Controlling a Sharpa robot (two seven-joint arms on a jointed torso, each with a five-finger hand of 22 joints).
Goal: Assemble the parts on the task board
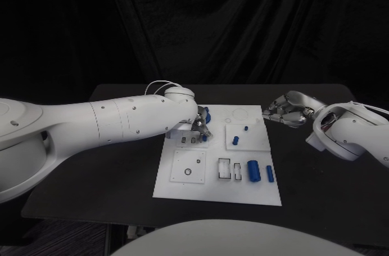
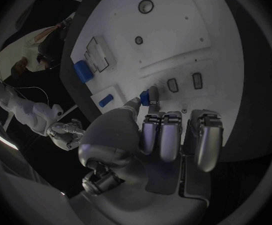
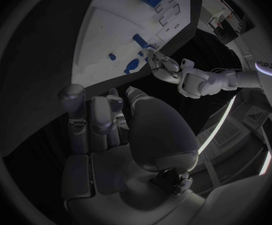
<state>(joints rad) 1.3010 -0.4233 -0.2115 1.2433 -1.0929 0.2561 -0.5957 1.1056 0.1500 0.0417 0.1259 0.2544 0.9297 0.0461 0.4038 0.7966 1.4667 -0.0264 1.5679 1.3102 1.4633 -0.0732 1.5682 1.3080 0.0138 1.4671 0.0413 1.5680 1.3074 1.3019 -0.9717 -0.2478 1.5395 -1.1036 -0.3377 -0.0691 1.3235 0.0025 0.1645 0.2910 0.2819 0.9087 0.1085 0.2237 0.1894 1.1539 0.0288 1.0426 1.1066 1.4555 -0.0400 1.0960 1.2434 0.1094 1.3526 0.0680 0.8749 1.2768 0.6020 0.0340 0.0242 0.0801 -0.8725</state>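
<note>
Job just begun: most blue parts lie loose.
Your left hand (image 1: 194,128) pinches a blue part (image 1: 205,116) over the task board (image 1: 188,189); your right hand (image 1: 284,111) waits empty, fingers curled.

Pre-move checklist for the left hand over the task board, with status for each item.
1. Left hand holds a part: ok. Its fingertips pinch a small blue part in the left wrist view.
2. Held part clear of the task board: cannot tell, the hand hides the contact.
3. Right hand out of the way: ok. It is beside the board's far right corner, off the board, holding nothing.
4. Other parts undisturbed: ok. The large blue cylinder and the slim blue pin lie side by side on the near part of the board.
5. Target slot identified: cannot tell.
</note>
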